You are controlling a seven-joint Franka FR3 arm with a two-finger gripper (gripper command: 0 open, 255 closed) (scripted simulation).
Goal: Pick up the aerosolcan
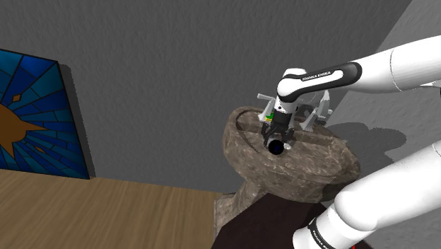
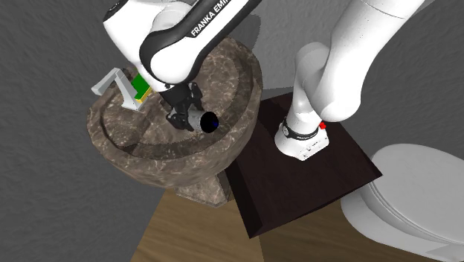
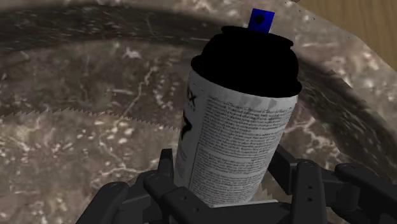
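Observation:
The aerosol can (image 3: 235, 127) has a white printed label, a black domed top and a small blue nozzle (image 3: 261, 20). My gripper (image 3: 229, 184) is shut on its lower body, one black finger on each side. It is held tilted just above the bowl of a brown stone sink (image 3: 63, 127). In the shoulder view the gripper (image 1: 278, 132) hangs over the sink (image 1: 311, 166) with the can's black end (image 1: 277, 146) pointing out below it. In the second exterior view the can (image 2: 208, 121) sticks out beside the gripper (image 2: 182, 119), over the basin (image 2: 245, 112).
A grey faucet (image 2: 111, 82) and a small green object (image 2: 141, 88) stand at the sink's back rim, close to the hand. The dark stand (image 2: 297, 186) sits beside the sink's pedestal, with a white toilet (image 2: 416, 201) further off. A blue stained-glass picture (image 1: 35, 113) leans on the wall.

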